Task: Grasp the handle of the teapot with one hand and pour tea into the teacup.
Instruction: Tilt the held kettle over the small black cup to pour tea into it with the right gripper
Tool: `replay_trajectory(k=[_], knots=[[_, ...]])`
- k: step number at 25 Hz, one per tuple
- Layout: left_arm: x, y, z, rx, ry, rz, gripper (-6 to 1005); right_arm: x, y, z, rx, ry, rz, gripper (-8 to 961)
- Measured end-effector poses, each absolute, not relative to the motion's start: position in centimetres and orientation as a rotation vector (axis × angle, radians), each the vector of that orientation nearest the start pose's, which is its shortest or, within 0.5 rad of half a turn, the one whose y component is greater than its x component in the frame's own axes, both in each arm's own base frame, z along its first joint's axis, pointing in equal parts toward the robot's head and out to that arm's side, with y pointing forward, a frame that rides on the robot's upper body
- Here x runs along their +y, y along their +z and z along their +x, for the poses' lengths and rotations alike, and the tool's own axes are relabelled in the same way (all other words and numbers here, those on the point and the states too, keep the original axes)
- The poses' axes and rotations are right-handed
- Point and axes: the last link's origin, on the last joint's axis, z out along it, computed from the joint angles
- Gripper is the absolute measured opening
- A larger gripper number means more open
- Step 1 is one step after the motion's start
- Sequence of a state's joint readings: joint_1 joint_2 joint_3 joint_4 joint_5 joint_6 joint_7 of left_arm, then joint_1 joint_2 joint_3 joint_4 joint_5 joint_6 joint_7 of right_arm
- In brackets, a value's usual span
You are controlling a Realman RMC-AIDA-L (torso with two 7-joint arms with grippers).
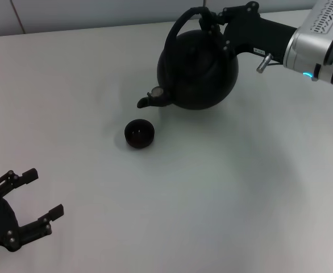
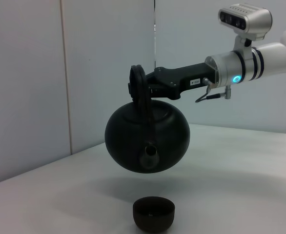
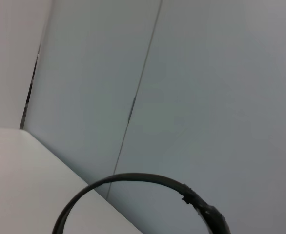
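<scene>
The handle [image 1: 180,25] is held by the right hand [image 1: 215,23], w/ the teapot [image 1: 198,68] lifted clear of the desk [image 1: 212,199] & tipped, spout down toward the teacup [image 1: 139,133] just below. Grasp & lift done; no tea stream seen yet, so pouring is judged left. Left hand [image 1: 33,199] is parked near, fingers spread wide.

White table [image 1: 212,216], grey wall panels [image 2: 104,58] behind it with a vertical seam [image 3: 138,97].
</scene>
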State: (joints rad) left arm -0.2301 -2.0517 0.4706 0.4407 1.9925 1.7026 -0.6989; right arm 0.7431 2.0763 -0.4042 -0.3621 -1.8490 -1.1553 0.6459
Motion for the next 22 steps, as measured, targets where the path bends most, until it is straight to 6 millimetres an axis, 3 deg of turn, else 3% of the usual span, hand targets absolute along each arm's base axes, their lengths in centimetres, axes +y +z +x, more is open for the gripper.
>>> replay_trajectory(k=[22], knots=[[21.9, 0.0, -34.6, -0.316, -0.744, -2.498, 856, 41.8, -0.7, 22.8, -0.254, 0.437, -2.295, 84]])
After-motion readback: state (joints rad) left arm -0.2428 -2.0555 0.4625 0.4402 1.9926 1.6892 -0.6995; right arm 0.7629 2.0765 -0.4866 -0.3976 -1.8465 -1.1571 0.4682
